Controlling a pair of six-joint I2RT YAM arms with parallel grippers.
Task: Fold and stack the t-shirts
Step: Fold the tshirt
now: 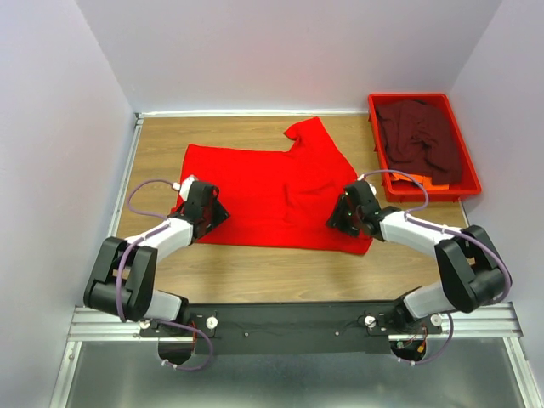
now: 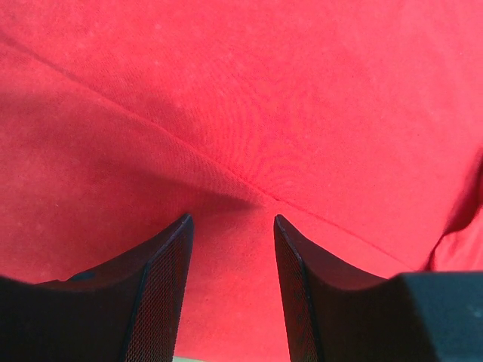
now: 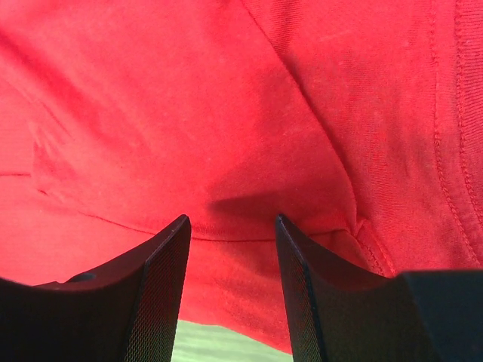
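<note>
The bright red t-shirt [image 1: 272, 191] lies spread on the wooden table, one sleeve pointing to the back. My left gripper [image 1: 217, 211] is low over its near left edge, and my right gripper [image 1: 338, 219] is low over its near right edge. In the left wrist view the gripper [image 2: 232, 222] is open, with red cloth [image 2: 249, 113] and a seam between and beyond the fingers. In the right wrist view the gripper [image 3: 232, 222] is open over a hem of the shirt [image 3: 189, 113]. The dark maroon t-shirt [image 1: 421, 136] lies crumpled in the tray.
A red plastic tray [image 1: 374, 115] stands at the back right, with an orange item [image 1: 435, 182] showing under the maroon shirt. White walls enclose the table on three sides. Bare wood [image 1: 280, 272] lies between the shirt and the arm bases.
</note>
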